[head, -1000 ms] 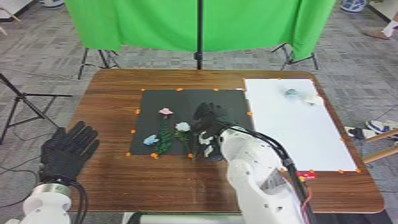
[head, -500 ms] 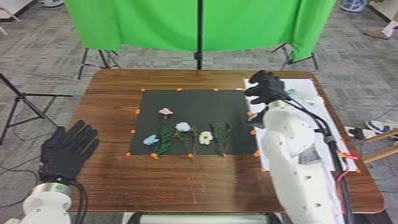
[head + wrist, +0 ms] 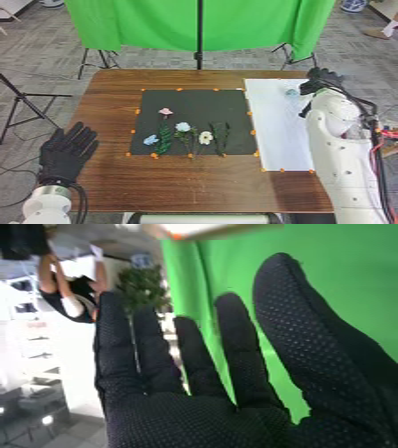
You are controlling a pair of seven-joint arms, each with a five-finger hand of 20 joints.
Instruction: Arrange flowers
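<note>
In the head view my right hand [image 3: 322, 82] is over the white sheet's far right corner, above a pale blue-green flower's right side. That flower [image 3: 291, 92] lies on the white sheet [image 3: 280, 130]. In the right wrist view the right hand [image 3: 178, 424] has straight, spread fingers and holds nothing. On the black mat [image 3: 191, 100] lie a pink flower [image 3: 166, 111], a light blue flower [image 3: 150, 140], a whitish-blue flower [image 3: 183, 127], a cream flower [image 3: 206, 135] and green stems [image 3: 220, 137]. My left hand [image 3: 64, 155] is held above the table's left edge, fingers straight.
Orange markers line the edges of the mat and sheet. The brown table [image 3: 178, 187] extends in front of them. Beyond its far edge hang a green cloth [image 3: 142, 25] and a dark pole [image 3: 199, 35]. A tripod [image 3: 22, 100] stands at the left.
My right hand has swung right from over the black mat, across the white sheet to its far right corner. The cream flower and green stems beneath it came into sight. My left hand has stayed put.
</note>
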